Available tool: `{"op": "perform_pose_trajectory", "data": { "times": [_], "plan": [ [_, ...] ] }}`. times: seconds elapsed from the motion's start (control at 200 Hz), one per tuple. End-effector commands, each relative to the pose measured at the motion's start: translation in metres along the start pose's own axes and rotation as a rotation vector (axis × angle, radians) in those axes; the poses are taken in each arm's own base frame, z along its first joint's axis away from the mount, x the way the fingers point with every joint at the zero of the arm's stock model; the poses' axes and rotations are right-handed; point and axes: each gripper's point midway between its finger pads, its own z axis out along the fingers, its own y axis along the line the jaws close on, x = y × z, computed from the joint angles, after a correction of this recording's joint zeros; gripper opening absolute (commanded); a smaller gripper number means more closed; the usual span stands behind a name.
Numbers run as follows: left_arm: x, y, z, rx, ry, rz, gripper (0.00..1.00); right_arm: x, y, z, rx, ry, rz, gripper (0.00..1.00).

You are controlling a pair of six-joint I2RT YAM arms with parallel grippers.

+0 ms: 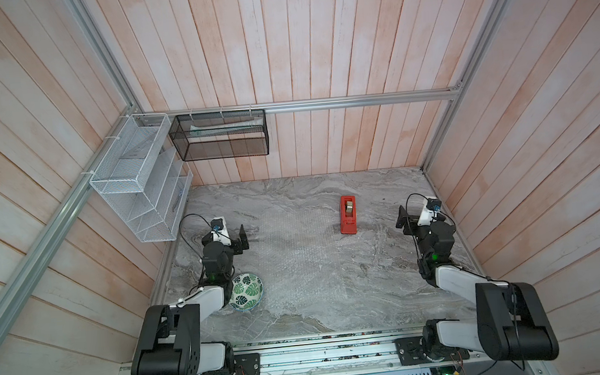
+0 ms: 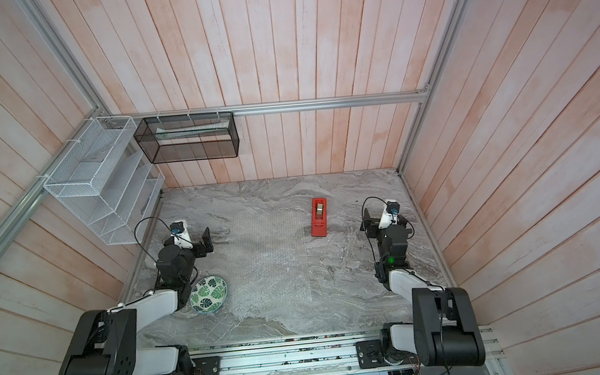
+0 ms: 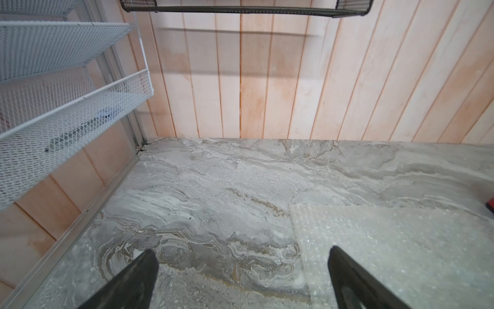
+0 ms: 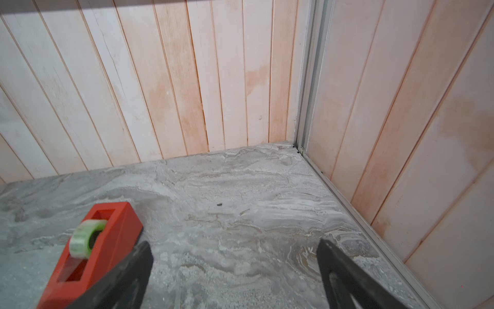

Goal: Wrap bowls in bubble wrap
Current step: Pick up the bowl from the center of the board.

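Note:
The bowl point(image 1: 247, 291) point(image 2: 209, 294), white with green leaf prints, stands upright at the near left of the table, partly covered by my left forearm. The bubble wrap point(image 1: 297, 262) point(image 2: 271, 264) lies flat and nearly see-through in the middle of the table; its corner shows in the left wrist view point(image 3: 401, 254). The bowl is at the sheet's near-left edge. My left gripper point(image 1: 243, 238) point(image 2: 206, 239) point(image 3: 243, 256) hovers open beyond the bowl, over the sheet's far-left edge. My right gripper point(image 1: 401, 219) point(image 2: 367, 221) point(image 4: 235, 246) is open and empty at the far right.
A red tape dispenser point(image 1: 348, 214) point(image 2: 319, 217) point(image 4: 93, 246) stands at the sheet's far right edge, close to the right gripper. A white mesh rack point(image 1: 137, 179) hangs on the left wall, and a black mesh basket point(image 1: 221, 136) on the back wall. Plank walls enclose three sides.

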Motion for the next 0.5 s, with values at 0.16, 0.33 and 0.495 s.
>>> {"op": "perform_pose_trajectory", "data": {
  "times": [0.16, 0.33, 0.495],
  "plan": [
    [0.035, 0.0, -0.036, -0.104, 0.494, -0.367, 1.0, 0.013, 0.051, -0.008, -0.108, 0.286, 0.115, 0.98],
    [0.072, -0.014, -0.083, -0.12, 0.72, -0.563, 1.0, 0.042, 0.138, -0.031, -0.288, 0.52, 0.112, 0.95],
    [0.072, -0.005, -0.112, -0.164, 0.708, -0.603, 1.0, 0.083, 0.248, -0.08, -0.496, 0.746, 0.121, 0.92]
  ]
}}
